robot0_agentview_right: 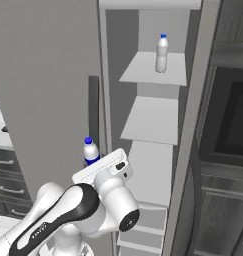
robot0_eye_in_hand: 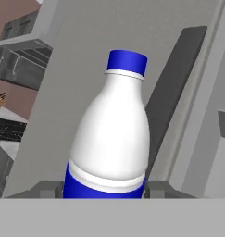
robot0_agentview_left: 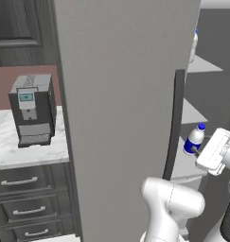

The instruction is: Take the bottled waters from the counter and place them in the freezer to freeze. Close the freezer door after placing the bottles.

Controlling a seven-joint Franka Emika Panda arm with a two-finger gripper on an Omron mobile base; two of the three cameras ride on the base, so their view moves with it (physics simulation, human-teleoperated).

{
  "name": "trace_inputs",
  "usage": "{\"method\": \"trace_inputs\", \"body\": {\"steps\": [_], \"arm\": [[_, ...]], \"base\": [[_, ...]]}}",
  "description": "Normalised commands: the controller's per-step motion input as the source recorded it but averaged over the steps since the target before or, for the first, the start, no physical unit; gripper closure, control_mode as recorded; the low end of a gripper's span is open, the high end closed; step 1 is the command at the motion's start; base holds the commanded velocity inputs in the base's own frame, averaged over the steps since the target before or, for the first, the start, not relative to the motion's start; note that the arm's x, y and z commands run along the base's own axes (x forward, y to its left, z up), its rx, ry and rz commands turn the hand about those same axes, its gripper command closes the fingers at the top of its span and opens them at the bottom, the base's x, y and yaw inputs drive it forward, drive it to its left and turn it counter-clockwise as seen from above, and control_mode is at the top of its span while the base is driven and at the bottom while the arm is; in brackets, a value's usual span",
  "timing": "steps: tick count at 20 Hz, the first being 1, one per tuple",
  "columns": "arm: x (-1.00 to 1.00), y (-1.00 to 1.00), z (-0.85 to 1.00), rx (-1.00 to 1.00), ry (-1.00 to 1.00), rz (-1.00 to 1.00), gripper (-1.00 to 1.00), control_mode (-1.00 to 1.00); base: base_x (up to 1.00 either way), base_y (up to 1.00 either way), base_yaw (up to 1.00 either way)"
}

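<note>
The gripper (robot0_eye_in_hand: pixel 104 189) is clamped around the blue-banded bottle (robot0_eye_in_hand: pixel 109 134), keeping it upright by the open freezer (robot0_agentview_right: pixel 153 120), at about 7 o'clock from the pale bottle (robot0_agentview_right: pixel 162 54) already on the top shelf (robot0_agentview_right: pixel 143 72), probably for shelving.

The freezer (robot0_agentview_right: pixel 193 125) stands open with white shelves stacked one above another. On the top shelf (robot0_agentview_right: pixel 143 72) a pale bottle (robot0_agentview_right: pixel 162 53) stands upright, toward the far side. The shelf below (robot0_agentview_right: pixel 150 120) is bare. To the left, the counter (robot0_agentview_left: pixel 7 146) carries a dark coffee machine (robot0_agentview_left: pixel 32 109).
</note>
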Motion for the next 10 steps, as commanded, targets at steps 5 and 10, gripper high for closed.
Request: {"method": "trace_inputs", "body": {"steps": [5,10], "arm": [[0.00,0.00,0.00,0.00,0.00,0.00,1.00,1.00],[0.00,0.00,0.00,0.00,0.00,0.00,1.00,1.00]], "base": [[0.43,-0.25,-0.06],[0.41,-0.16,-0.03]]}}
